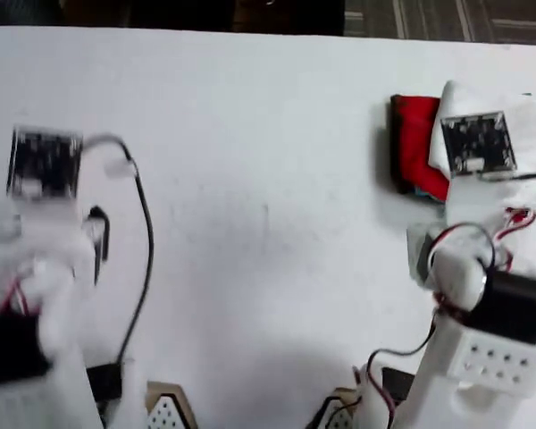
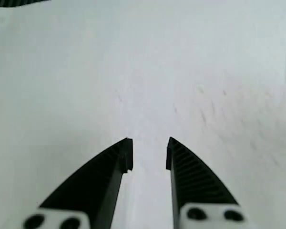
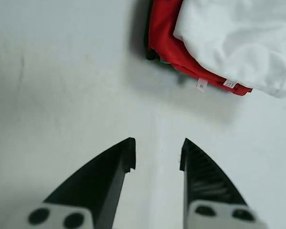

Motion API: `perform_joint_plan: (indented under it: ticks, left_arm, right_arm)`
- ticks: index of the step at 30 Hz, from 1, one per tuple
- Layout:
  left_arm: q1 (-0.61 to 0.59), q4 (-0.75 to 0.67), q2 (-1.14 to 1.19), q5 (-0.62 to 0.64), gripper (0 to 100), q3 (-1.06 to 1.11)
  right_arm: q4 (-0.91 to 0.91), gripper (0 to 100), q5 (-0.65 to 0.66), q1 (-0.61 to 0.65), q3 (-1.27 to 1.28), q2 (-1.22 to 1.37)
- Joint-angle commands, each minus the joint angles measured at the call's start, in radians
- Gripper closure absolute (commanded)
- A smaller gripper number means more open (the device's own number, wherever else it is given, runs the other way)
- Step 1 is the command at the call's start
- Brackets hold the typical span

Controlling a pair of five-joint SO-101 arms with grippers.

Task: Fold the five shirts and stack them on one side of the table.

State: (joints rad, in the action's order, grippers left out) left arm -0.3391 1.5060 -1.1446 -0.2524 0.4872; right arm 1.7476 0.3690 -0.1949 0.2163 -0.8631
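Left gripper [image 2: 148, 152]: jaws a little apart, nothing between them, plain white worktop [image 2: 133, 71] beneath. Right gripper [image 3: 157, 152]: jaws apart as well, empty, tips near the shirt stack [image 3: 200, 43] but not touching it

Worktop: one broad open stretch of white runs between the two arms in the high view; its far edge lies along the top of that view

Left arm [image 1: 45, 268] sits at the left side, well apart from the shirts. Right arm [image 1: 482, 304] stands at the right side, its wrist just short of the stack

Stack: on the right side of the worktop. White shirt [image 3: 233, 38] on top, loosely folded, overhanging the red shirt [image 3: 164, 38] on the side away from the open middle. A dark layer shows at the red shirt's edge; the number of layers cannot be counted from here. Two small labels [image 3: 214, 84] poke out at the near edge

Step, as judged: stacking looks at or near its end, since both grippers are empty and the shirts in view are all in the pile. Whether all five are there is not confirmed

Next move, as judged: square the white shirt on the red one, needing a low approach by the right gripper from the open middle

Room: ample toward the centre; tight on the stack's outer side. Black cable [image 1: 145, 232] loops beside the left arm, a possible snag
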Motion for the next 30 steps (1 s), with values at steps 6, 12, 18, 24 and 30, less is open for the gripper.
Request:
perform_joint_plan:
  ticks: [6, 12, 18, 24, 30]
  left_arm:
    - [-0.009, -0.021, -0.373, -0.012, 85, 0.355]
    - [-0.009, -0.12, -0.698, -0.003, 86, 0.639]
    - [-0.005, -0.172, -0.678, 0.08, 86, 0.779]
    - [0.071, -0.212, -0.678, 0.109, 86, 0.921]
    - [0.084, -0.117, -0.68, 0.109, 86, 0.984]
  right_arm:
    - [-0.125, 84.0, -0.002, 0.01, 0.321, -0.305]
    - [-0.288, 84.0, -0.002, 0.01, 0.674, -0.615]
    - [-0.315, 84.0, 0.052, 0.012, 0.97, -0.955]
    - [-0.315, 84.0, 0.061, 0.008, 1.08, -0.9]
    - [-0.303, 84.2, 0.06, -0.001, 1.175, -0.898]
